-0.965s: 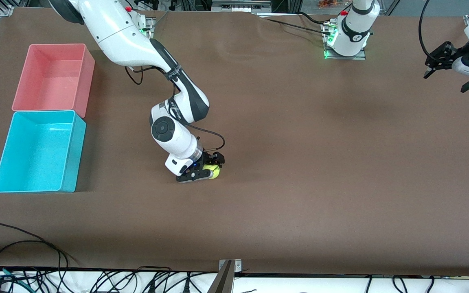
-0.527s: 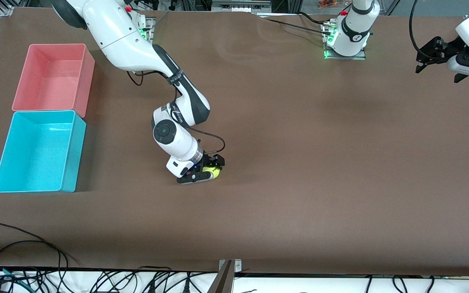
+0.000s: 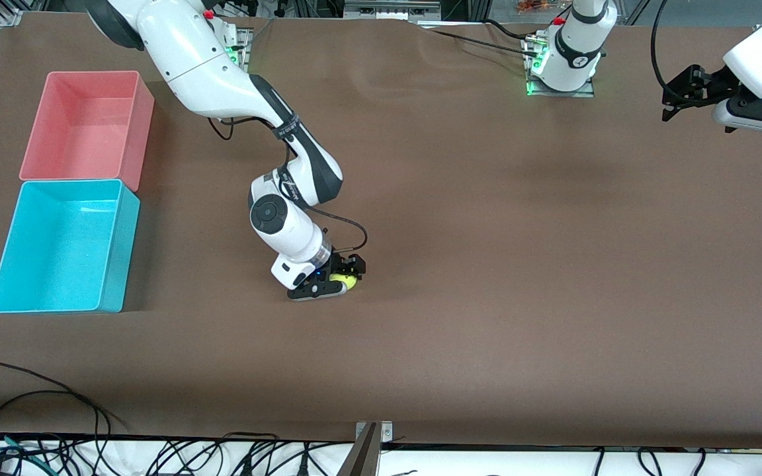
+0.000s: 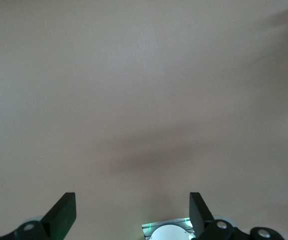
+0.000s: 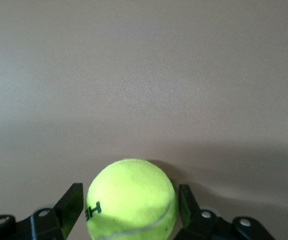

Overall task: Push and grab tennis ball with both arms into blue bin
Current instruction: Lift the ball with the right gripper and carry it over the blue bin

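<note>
1. The right arm reaches from its base down to the middle of the table, elbow bent, wrist tipped low so the right gripper sits at the tabletop.
2. The tennis ball rests on the table between that gripper's two fingers. In the right wrist view the fingers stand close to the ball's sides with a small gap left, still closing and not yet clamped on the ball.
3. The left arm waits raised over its own end of the table. The left gripper hangs in the air there, its fingers wide apart with nothing between them.
4. The blue bin stands toward the right arm's end of the table, touching the pink bin, which lies farther from the front camera.
5. Bare brown tabletop stretches between the ball and the blue bin, and the ball lies well away from every table edge. Loose cables lie near the table edge closest to the front camera.
6. Compared with a second ago, the right gripper's fingers have drawn in around the ball, which now shows less past them. The left gripper has drifted inward toward the left arm's base and a little higher in the front view.
</note>
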`<act>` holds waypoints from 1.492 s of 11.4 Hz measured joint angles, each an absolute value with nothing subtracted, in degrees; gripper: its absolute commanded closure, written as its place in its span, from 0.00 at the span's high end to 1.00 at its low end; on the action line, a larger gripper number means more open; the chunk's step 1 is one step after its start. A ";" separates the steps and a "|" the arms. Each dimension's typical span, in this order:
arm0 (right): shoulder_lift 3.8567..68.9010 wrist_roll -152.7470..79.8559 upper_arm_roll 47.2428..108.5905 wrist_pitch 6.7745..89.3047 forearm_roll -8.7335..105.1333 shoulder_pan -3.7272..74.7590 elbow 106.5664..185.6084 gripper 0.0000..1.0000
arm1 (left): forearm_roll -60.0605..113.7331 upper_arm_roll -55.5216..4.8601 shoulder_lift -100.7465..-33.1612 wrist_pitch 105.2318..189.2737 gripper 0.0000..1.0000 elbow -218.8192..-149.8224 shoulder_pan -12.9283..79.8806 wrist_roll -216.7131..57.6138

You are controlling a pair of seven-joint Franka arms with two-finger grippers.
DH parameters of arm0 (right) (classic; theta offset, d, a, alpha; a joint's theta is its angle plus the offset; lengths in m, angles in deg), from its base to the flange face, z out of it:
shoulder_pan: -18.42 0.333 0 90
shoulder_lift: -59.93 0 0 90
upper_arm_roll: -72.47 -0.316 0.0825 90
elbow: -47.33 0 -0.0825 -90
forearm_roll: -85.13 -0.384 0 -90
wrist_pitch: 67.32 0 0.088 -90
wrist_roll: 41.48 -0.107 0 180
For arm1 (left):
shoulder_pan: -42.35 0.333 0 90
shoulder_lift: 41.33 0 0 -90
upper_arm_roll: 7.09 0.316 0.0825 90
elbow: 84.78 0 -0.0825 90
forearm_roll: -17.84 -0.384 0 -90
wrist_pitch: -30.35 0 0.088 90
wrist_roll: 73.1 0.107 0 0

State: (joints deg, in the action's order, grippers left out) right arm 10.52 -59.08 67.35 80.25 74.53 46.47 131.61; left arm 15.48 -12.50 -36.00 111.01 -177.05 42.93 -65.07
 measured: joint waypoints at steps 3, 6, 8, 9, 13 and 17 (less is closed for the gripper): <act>10.36 -59.11 67.36 80.48 74.64 46.47 131.40 0.18 | 16.16 -10.28 -36.06 110.96 1.00 -177.04 41.53 -65.24; 10.31 -59.06 67.40 80.49 74.85 46.34 131.24 0.00 | 16.41 -6.34 -36.52 110.73 1.00 -177.04 37.95 -65.24; 10.31 -59.06 67.84 80.18 74.91 46.31 131.15 0.00 | 16.42 -6.35 -37.47 110.69 1.00 -177.03 37.29 -65.24; 10.41 -59.06 68.55 78.75 74.91 46.29 130.75 0.00 | 16.43 -6.37 -37.74 110.69 1.00 -177.01 36.95 -65.24; 13.44 -59.04 72.59 66.97 74.94 46.14 129.06 0.00 | 16.43 -6.38 -37.93 110.68 1.00 -176.57 36.74 -65.25; 18.00 -54.09 78.40 55.84 75.60 46.13 128.94 0.00 | 16.43 -6.44 -37.95 110.67 1.00 -175.16 36.60 -65.25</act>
